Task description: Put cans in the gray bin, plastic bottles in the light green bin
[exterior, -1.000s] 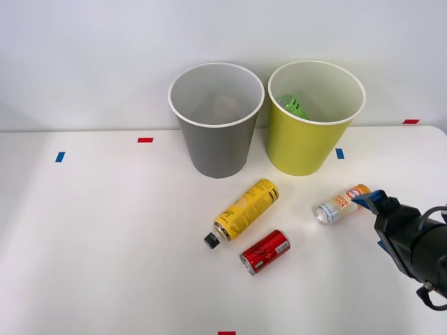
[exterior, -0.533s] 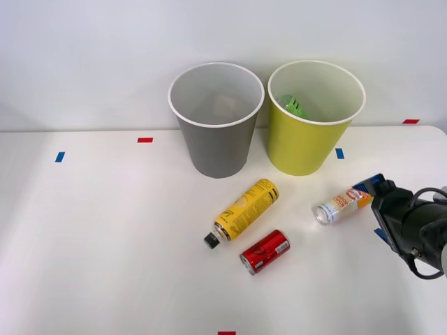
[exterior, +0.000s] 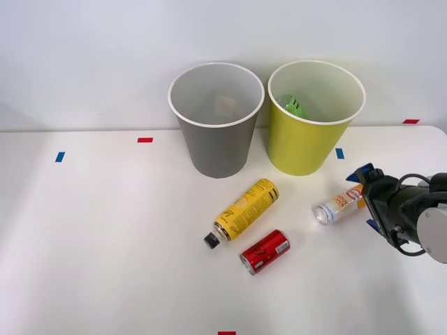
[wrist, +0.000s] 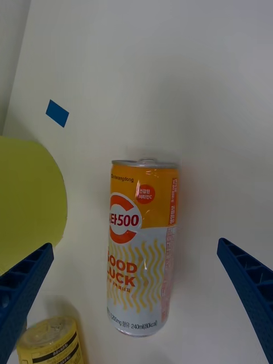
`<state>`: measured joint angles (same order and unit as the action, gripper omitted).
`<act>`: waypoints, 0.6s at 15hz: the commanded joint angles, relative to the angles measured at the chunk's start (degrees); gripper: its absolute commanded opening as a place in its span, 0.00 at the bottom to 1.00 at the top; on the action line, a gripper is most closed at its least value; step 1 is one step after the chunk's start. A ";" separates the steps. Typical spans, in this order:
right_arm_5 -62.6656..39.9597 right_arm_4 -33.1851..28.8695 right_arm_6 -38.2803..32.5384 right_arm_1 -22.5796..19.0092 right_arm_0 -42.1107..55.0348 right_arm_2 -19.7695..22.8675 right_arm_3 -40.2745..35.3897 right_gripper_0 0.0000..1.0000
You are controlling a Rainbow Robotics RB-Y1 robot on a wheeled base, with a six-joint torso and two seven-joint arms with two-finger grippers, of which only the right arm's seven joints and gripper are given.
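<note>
Orange-and-white can [wrist: 142, 247] flat on the table [exterior: 105, 244], between the wide-spread fingers [wrist: 250, 284] of the right end effector [exterior: 364, 197], untouched, nothing gripped.

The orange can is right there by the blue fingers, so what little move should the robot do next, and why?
Probably lower the right gripper straight over the orange-and-white can, then close. The blue fingers stand open on either side of it, apart from it, and the can lies flat on the white table, not yet grasped.
</note>
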<state>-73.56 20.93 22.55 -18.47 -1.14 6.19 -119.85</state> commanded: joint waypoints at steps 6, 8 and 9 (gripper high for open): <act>-0.01 -3.53 -0.40 0.01 -5.37 -2.32 7.61 1.00; -0.09 -5.20 -0.40 -0.08 -5.63 -2.59 8.49 1.00; -0.09 -5.64 -0.40 -0.08 -5.63 -2.76 9.19 1.00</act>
<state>-73.62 15.88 22.15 -18.51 -6.71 3.64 -111.34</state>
